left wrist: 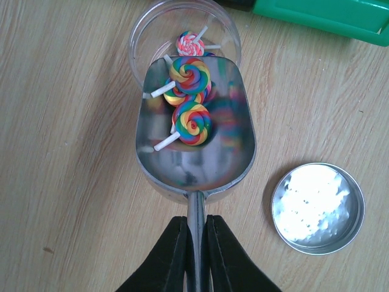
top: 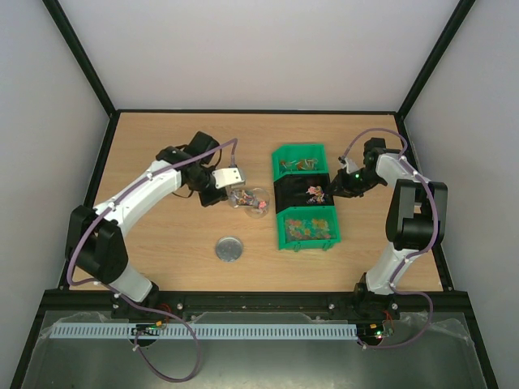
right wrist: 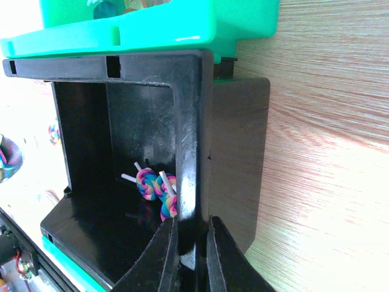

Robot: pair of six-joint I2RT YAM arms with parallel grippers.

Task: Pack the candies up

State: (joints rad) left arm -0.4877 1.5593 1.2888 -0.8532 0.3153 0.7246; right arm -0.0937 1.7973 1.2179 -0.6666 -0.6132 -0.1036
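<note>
My left gripper (left wrist: 196,224) is shut on the handle of a metal scoop (left wrist: 194,164). Its mouth rests at the rim of a small clear round jar (left wrist: 146,36). Three rainbow swirl lollipop candies (left wrist: 191,121) lie in the scoop, and a pink-white one (left wrist: 190,44) lies in the jar. In the top view the left gripper (top: 217,185) holds the scoop (top: 241,197) at the jar (top: 259,203). My right gripper (right wrist: 191,234) is shut on the side wall of the black bin (right wrist: 182,109), which holds a few swirl candies (right wrist: 152,185). It shows in the top view (top: 336,185) too.
The black bin (top: 292,193) sits between two green bins, one behind it (top: 281,154) and one in front (top: 285,235), both with mixed candies. A round silver lid (top: 229,249) lies on the wood table, right of the scoop in the left wrist view (left wrist: 318,208).
</note>
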